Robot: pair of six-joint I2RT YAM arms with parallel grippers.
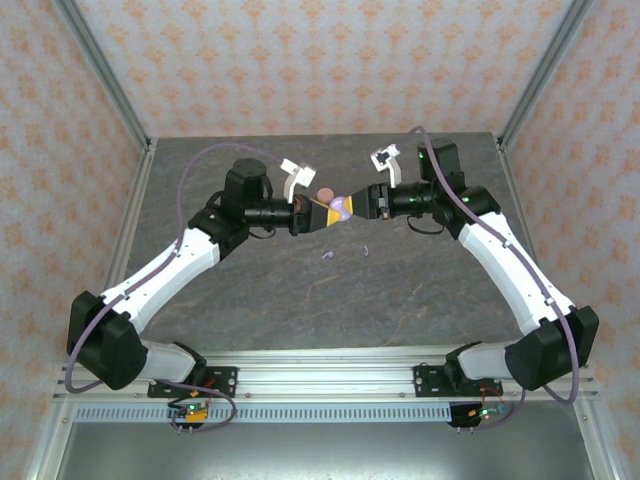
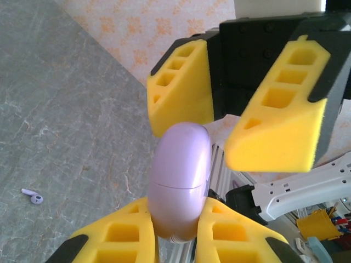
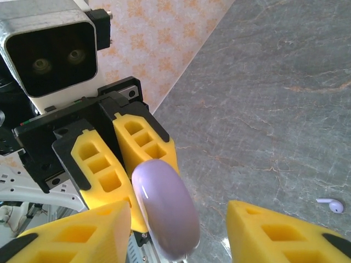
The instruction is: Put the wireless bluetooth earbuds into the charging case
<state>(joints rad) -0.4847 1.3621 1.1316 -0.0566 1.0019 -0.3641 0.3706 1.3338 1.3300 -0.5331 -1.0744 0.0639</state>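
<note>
Left wrist view has the left gripper (image 2: 178,222) clamped on the lower half of the lilac case (image 2: 181,170), which is held up above the table (image 2: 66,109) with its lid seam closed. The right gripper (image 2: 204,139) faces it with jaws spread wide, one pad just beside the case's top but not gripping. From above, the case hangs between both arms at mid-table. Two lilac earbuds (image 1: 327,255) lie loose on the table nearer the bases, and a pink case (image 1: 324,194) sits just behind the grippers. The lilac case looks like a smooth, glossy, rigid plastic pebble: light, but likely to slip or twist between foam pads. Its lid half is probably best pinched gently across the broad faces, though I cannot tell which side holds the hinge. The earbuds are tiny and light, and probably best taken by the stem.
</note>
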